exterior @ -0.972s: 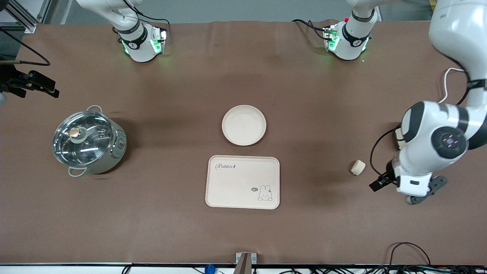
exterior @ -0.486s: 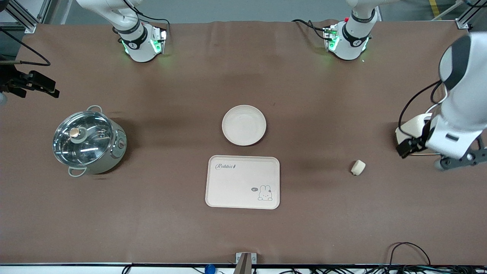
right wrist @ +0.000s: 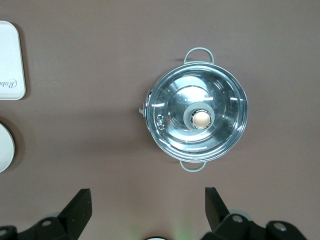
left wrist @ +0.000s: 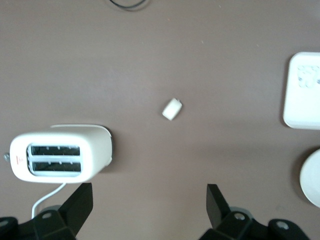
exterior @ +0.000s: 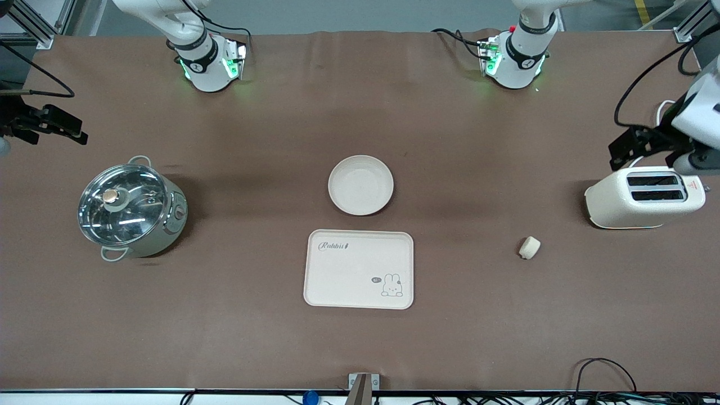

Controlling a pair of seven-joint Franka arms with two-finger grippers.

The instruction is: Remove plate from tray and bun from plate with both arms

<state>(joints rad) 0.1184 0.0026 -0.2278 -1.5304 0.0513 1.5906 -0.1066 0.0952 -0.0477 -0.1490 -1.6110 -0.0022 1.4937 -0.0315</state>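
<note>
The round cream plate (exterior: pixel 360 185) lies at the table's middle, just farther from the front camera than the rabbit tray (exterior: pixel 359 269). The small pale bun (exterior: pixel 529 247) lies alone toward the left arm's end; the left wrist view shows it too (left wrist: pixel 172 109). My left gripper (left wrist: pixel 148 200) is open and empty, high over the bare table beside the toaster. The left arm (exterior: pixel 697 112) shows at the front view's edge. My right gripper (right wrist: pixel 146 200) is open and empty, high over the table between the pot and its own base.
A cream toaster (exterior: pixel 644 197) with a white cord stands at the left arm's end, beside the bun. A steel pot with a glass lid (exterior: pixel 130 210) stands at the right arm's end. Cables lie along the table's front edge.
My left arm has swung up and away from the front camera, from beside the bun to over the toaster's end, uncovering the toaster. The right arm, plate and bun have not moved.
</note>
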